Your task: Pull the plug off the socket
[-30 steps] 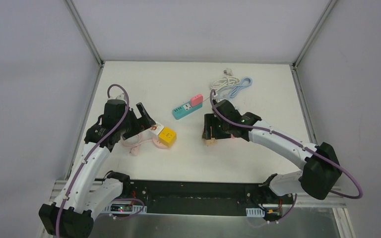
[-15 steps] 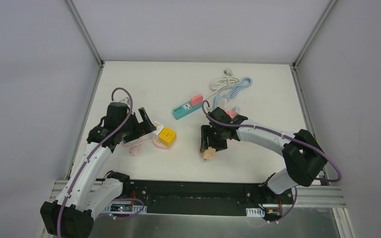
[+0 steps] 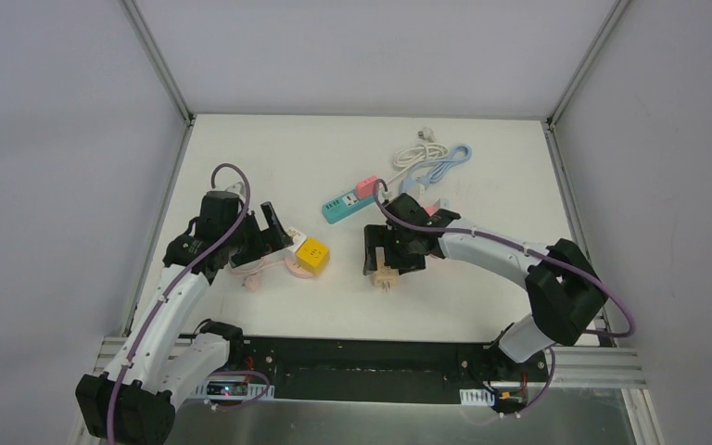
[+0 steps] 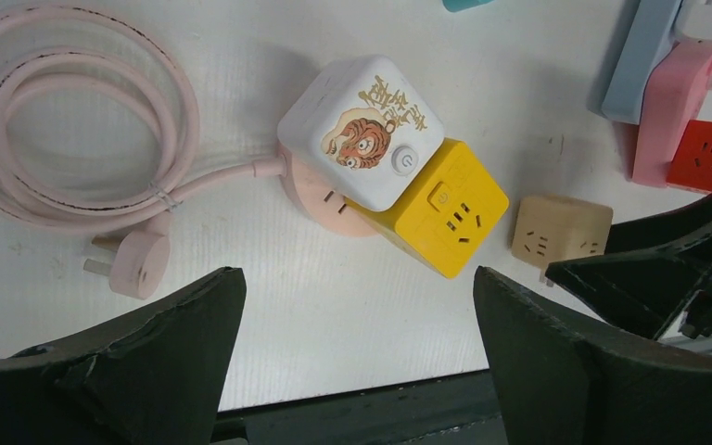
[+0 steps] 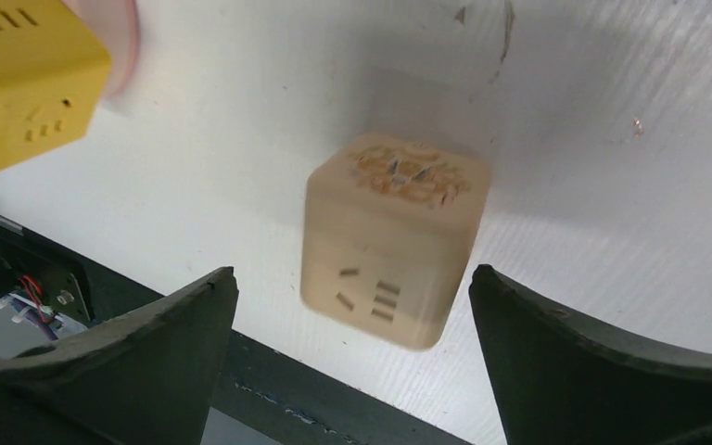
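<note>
**A:** While the right gripper is standing wide, nothing is touching its fingers. Half a second back it was clamping the beige cube plug.

**B:** So it is letting go?

**A:** Yes. The cube is sitting loose between the jaws. It is blurring in the wrist view, so I cannot tell whether it is settling yet. Overhead, it is lying at 6 o'clock from the teal power strip, well apart and plugged into nothing.

**B:** Left side?

**A:** The left gripper is also hanging wide, above the white cube and yellow cube, which are bunching against the pink socket.

**B:** I am judging this plug as off. That cluster, at 9 o'clock from it, is looking untouched.
</note>
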### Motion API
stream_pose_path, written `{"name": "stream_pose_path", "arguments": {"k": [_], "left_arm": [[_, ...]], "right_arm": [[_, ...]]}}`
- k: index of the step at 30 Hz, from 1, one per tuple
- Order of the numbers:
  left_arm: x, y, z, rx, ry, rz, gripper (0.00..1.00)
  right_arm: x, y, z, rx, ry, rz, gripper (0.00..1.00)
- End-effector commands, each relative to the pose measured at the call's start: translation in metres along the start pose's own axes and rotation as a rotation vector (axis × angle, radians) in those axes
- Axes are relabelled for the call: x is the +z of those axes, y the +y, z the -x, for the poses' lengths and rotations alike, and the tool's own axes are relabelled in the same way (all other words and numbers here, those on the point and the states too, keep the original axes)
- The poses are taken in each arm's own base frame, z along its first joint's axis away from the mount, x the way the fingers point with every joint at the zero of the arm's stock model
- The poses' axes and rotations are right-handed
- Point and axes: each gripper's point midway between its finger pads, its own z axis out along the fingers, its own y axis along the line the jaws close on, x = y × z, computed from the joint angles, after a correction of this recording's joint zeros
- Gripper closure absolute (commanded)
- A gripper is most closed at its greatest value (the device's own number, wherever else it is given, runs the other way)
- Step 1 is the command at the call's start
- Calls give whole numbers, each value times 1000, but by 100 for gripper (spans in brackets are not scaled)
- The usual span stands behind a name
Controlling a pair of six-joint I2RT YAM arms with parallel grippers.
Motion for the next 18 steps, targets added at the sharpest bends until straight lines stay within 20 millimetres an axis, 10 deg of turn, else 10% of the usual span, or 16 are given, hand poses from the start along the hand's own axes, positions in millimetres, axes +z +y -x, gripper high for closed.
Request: {"name": "stream_pose_path", "arguments": {"k": [1,11,18], "left_arm": [[-1,3,5,22,-20,21,4],[-2,17,8,-39,-66,97,7],[10,20,-2,-122,-32,101,9]], "right_arm": [[-32,26,37,-73,-167,68,1],[-57,111,54,-352,-365,284,1],[-20,156,74,-518,-436,198,3]]}}
